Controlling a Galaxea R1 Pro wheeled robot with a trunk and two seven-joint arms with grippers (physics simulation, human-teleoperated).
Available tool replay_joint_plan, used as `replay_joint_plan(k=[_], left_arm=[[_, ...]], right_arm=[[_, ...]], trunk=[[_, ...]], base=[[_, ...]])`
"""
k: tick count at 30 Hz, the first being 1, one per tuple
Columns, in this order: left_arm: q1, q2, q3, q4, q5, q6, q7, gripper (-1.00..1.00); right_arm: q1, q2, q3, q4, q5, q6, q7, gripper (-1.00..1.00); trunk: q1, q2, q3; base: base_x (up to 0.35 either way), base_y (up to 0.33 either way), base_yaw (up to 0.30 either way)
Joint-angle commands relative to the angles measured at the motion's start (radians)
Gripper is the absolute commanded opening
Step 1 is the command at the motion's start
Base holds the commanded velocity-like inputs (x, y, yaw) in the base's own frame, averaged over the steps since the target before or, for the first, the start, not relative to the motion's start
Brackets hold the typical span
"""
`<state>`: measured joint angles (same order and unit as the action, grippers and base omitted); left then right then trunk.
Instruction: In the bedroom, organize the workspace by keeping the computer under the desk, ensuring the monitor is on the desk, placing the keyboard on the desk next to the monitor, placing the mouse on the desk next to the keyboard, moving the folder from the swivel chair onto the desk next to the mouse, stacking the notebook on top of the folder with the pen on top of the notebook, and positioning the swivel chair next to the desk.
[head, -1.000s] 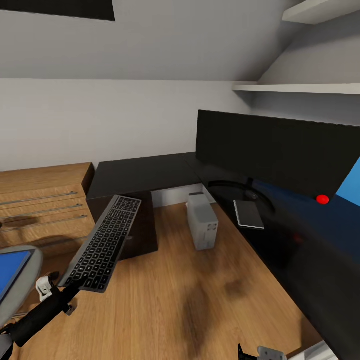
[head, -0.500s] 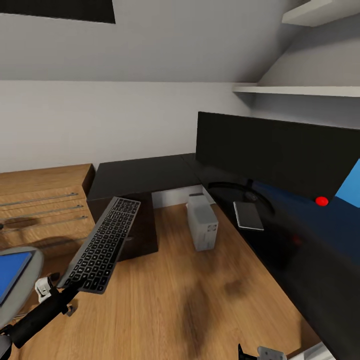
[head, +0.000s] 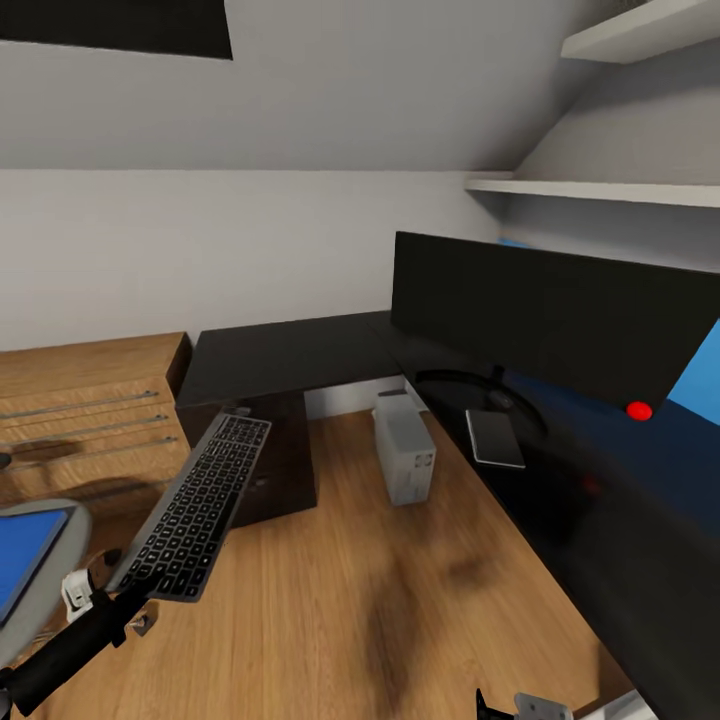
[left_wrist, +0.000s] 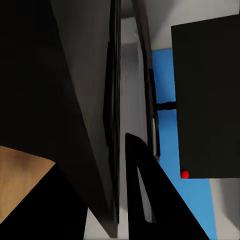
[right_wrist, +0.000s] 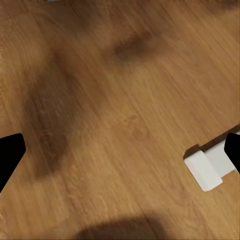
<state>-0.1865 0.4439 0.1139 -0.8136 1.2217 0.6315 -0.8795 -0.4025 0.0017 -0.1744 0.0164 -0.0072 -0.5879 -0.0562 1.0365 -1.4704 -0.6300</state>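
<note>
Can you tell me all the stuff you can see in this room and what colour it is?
keyboard: one, black, held up over the floor by the left gripper
monitor: one, black with a red dot, on the desk
desk: one, black, along the wall and right side
notebook: one, dark grey, on the desk by the monitor stand
computer: one, light grey, on the floor beside the desk
folder: one, blue, on the swivel chair seat
wooden chest of drawers: one, brown, far left
left gripper: one, gripping the keyboard's end
</note>
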Motion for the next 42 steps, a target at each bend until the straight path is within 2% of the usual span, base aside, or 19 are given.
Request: replay_joint_plan(k=[1, 9, 17, 19, 25, 26, 28, 33, 35, 42], left_arm=[[-0.001, 0.002, 0.002, 0.011, 0.01, 0.009, 0.001, -1.0], [-0.001, 0.019, 0.007, 0.056, -0.001, 0.002, 0.002, -1.0], [-0.001, 0.034, 0.008, 0.058, -0.084, -0.002, 0.0, -1.0], [-0.001, 0.037, 0.008, 0.058, -0.097, -0.002, 0.0, -1.0], [-0.001, 0.048, 0.006, 0.058, -0.11, -0.021, 0.0, -1.0], [-0.001, 0.048, 0.005, 0.06, -0.113, -0.035, 0.001, -1.0], [-0.001, 0.047, 0.004, 0.069, -0.125, -0.059, 0.002, -1.0], [-0.001, 0.045, 0.003, 0.092, -0.155, -0.103, 0.0, -1.0], [-0.001, 0.043, 0.002, 0.104, -0.16, -0.11, 0.0, -1.0], [-0.001, 0.023, -0.007, 0.118, -0.165, -0.117, 0.003, -1.0]], right_arm=[[-0.001, 0.0, -0.001, 0.002, 0.0, -0.004, -0.002, 1.0], [-0.001, 0.002, 0.007, -0.003, 0.008, -0.003, -0.002, 1.0], [-0.002, 0.009, 0.023, -0.019, 0.056, 0.014, -0.007, 1.0], [-0.002, 0.013, 0.024, -0.048, 0.06, 0.048, -0.008, 1.0], [-0.002, 0.044, 0.025, -0.195, 0.063, 0.266, -0.007, 1.0], [-0.002, 0.056, 0.025, -0.229, 0.064, 0.316, -0.006, 1.0], [-0.002, 0.08, 0.026, -0.281, 0.065, 0.365, -0.005, 1.0], [-0.003, 0.125, 0.035, -0.385, 0.088, 0.438, -0.005, 1.0], [-0.004, 0.133, 0.042, -0.413, 0.106, 0.48, -0.002, 1.0], [-0.013, 0.147, 0.049, -0.497, 0.123, 0.6, 0.001, 1.0]], trunk=[[-0.004, 0.007, 0.002], [-0.035, 0.063, 0.027], [-0.065, 0.119, 0.053], [-0.073, 0.133, 0.059], [-0.096, 0.175, 0.078], [-0.1, 0.182, 0.081], [-0.108, 0.196, 0.087], [-0.127, 0.231, 0.103], [-0.134, 0.245, 0.109], [-0.161, 0.294, 0.131]], base=[[0.0, 0.0, 0.0], [0.0, 0.0, 0.0], [0.0, 0.0, 0.0], [0.0, 0.0, 0.0], [0.0, 0.0, 0.0], [0.0, 0.0, 0.0], [0.0, 0.0, 0.0], [0.0, 0.0, 0.0], [0.0, 0.0, 0.0], [0.0, 0.0, 0.0]])
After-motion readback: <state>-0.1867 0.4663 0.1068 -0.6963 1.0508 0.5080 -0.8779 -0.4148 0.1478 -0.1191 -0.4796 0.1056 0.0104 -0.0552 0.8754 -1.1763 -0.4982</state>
